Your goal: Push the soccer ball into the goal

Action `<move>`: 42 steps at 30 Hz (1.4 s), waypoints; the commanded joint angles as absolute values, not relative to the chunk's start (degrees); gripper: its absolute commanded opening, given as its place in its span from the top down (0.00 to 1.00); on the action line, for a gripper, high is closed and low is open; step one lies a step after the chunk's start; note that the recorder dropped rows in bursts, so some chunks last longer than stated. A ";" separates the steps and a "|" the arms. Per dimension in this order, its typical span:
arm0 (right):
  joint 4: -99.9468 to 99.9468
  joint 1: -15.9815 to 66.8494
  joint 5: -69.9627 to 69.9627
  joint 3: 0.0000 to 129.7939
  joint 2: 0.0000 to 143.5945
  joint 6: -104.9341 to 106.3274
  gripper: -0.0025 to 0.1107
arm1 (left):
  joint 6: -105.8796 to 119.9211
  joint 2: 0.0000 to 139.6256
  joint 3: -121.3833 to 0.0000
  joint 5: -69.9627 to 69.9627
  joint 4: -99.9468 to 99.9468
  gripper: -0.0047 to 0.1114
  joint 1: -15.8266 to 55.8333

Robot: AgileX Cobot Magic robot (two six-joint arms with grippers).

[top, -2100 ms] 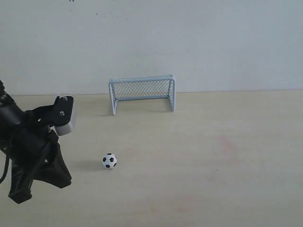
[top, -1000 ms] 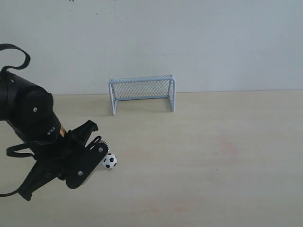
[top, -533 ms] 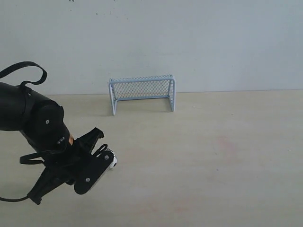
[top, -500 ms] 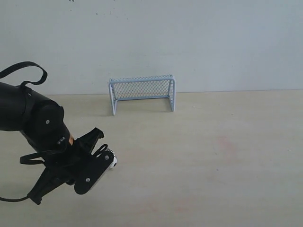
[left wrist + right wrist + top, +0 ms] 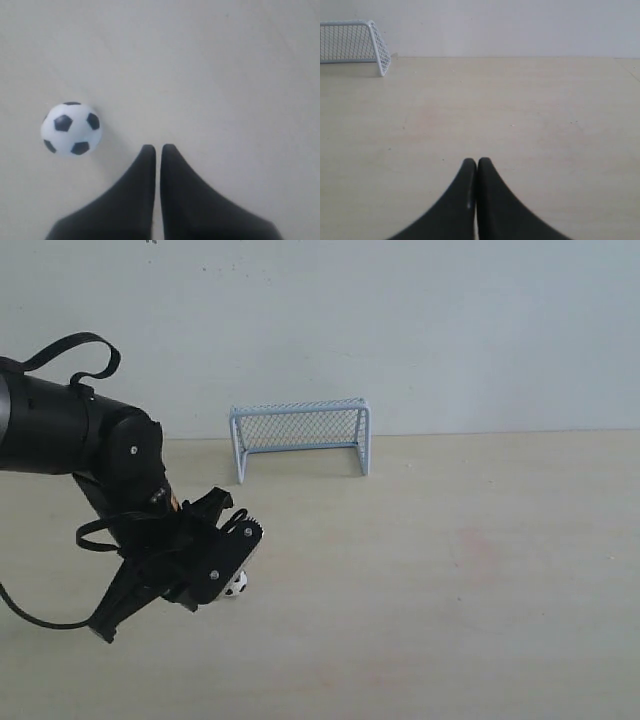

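Observation:
The soccer ball (image 5: pixel 237 588) lies on the pale table, well in front of the goal (image 5: pixel 300 436), which stands by the back wall. My left arm (image 5: pixel 110 455) reaches in from the left, and its black end covers the ball's upper left part. In the left wrist view my left gripper (image 5: pixel 158 148) is shut and empty, with the soccer ball (image 5: pixel 71 128) just beside its tips, apart from them. My right gripper (image 5: pixel 477 161) is shut and empty over bare table, far from the goal (image 5: pixel 352 42). The exterior view does not show the right gripper.
The wooden table (image 5: pixel 460 580) runs back to a plain white wall (image 5: pixel 450 330) right behind the goal. No other object shows on it.
My left arm has swung in from the left edge toward the ball and now partly covers it. The ball has stayed at about the same spot. The goal has not moved.

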State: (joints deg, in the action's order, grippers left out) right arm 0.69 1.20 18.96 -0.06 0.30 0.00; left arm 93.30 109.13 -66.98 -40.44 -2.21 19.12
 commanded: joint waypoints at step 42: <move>0.75 1.38 18.40 0.00 0.00 0.00 0.98 | 53.80 95.15 -79.27 -43.63 -14.09 0.92 11.88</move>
